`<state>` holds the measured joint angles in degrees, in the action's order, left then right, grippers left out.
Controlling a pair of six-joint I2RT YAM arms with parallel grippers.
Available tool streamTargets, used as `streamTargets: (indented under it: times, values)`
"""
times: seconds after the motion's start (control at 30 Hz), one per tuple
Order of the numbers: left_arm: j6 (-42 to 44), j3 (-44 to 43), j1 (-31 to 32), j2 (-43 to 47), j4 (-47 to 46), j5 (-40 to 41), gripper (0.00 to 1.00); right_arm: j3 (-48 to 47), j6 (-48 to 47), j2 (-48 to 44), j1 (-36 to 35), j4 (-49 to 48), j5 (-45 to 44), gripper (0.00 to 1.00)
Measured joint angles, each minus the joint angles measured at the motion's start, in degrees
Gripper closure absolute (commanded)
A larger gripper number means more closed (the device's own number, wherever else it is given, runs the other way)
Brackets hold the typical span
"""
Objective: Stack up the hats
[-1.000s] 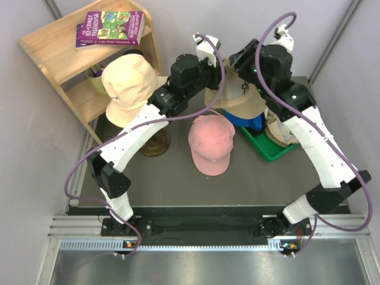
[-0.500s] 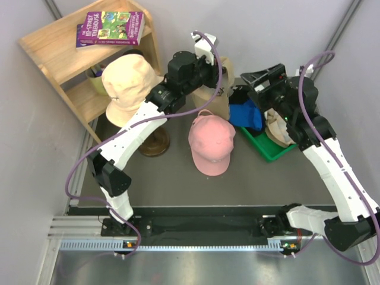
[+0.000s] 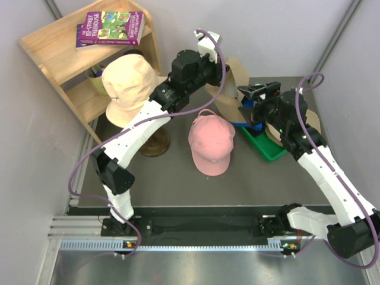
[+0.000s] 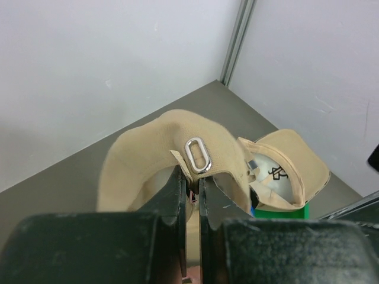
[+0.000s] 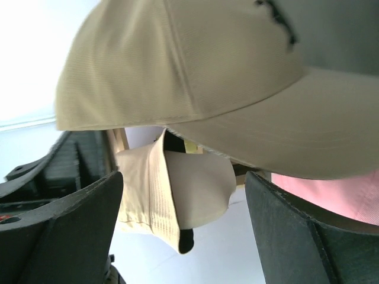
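At left end effector (image 4: 190,180), soft khaki cap (image 4: 133,151)

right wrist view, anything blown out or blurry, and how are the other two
Right wrist view: backdrop upper left is blown out white, the khaki cap shows its weave, the right fingers are dark blurs. Left wrist view: left fingers blurred, the strap buckle sharp. Top external view: evenly lit, sharp.

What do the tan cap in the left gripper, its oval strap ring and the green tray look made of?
Khaki-tan peaked cap: woven cotton-like twill, matte; fine ribbed weave and stitched seams show. Oval ring on its back strap: bright metal, likely steel, by its silvery shine. Green rectangular tray: probably smooth moulded plastic, though too small to be sure.
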<state>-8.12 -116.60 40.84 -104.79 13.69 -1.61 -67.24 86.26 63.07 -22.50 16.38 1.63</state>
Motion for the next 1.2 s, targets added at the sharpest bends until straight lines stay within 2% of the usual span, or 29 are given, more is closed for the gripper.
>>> streamTargets:
  times: [0.37,0.57,0.77,1.03,1.2]
  values:
    - [0.44,-1.99,3.28,-1.11,0.07,4.31,1.00,6.12,8.55,-0.90,-0.83,-4.28,0.15,0.16]
    - [1.01,-3.43,4.46,-1.95,0.31,7.78,1.00,6.23,10.32,-1.29,-1.07,-4.57,-0.15,0.16]
    - [0.59,-3.50,4.46,-1.95,0.28,8.74,1.00,9.64,11.85,-4.17,-1.11,-5.84,-4.04,0.16]
    - [-1.49,2.27,4.48,1.64,-0.52,8.48,1.00,15.96,12.52,-8.02,-1.09,-8.87,-10.40,0.16]
    - [-2.93,4.76,4.61,4.20,-0.87,7.93,1.00,20.13,14.43,-8.46,-1.09,-14.36,-10.99,0.17]
